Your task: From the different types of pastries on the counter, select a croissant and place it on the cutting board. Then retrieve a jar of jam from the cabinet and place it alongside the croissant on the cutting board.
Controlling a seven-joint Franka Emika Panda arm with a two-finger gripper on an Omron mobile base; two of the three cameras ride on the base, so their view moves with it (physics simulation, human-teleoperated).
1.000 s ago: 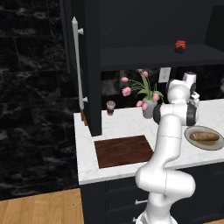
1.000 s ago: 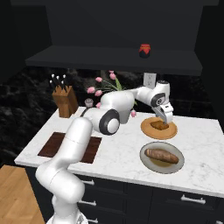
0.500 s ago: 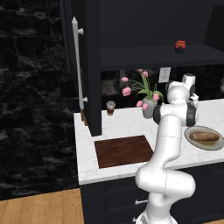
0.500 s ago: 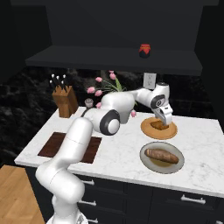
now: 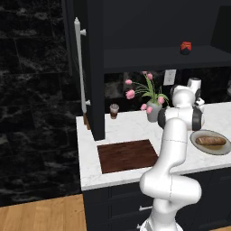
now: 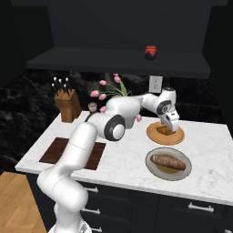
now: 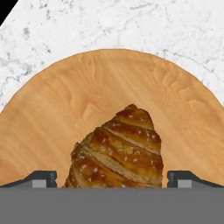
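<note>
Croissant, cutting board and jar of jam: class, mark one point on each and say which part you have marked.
croissant (image 7: 118, 151), hand view, middle of its ridged crust.
cutting board (image 5: 127, 155), left base view, centre of its top face.
jar of jam (image 6: 150, 52), right base view, its red body.

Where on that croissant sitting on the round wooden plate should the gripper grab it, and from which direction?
Grip the croissant across its thick middle, coming straight down from above. It lies flat on the round wooden plate and its ends taper, so the wide centre likely gives the pads the most to hold. The gripper is open, its fingertips on either side of the pastry's body, so closing there looks sensible.
</note>
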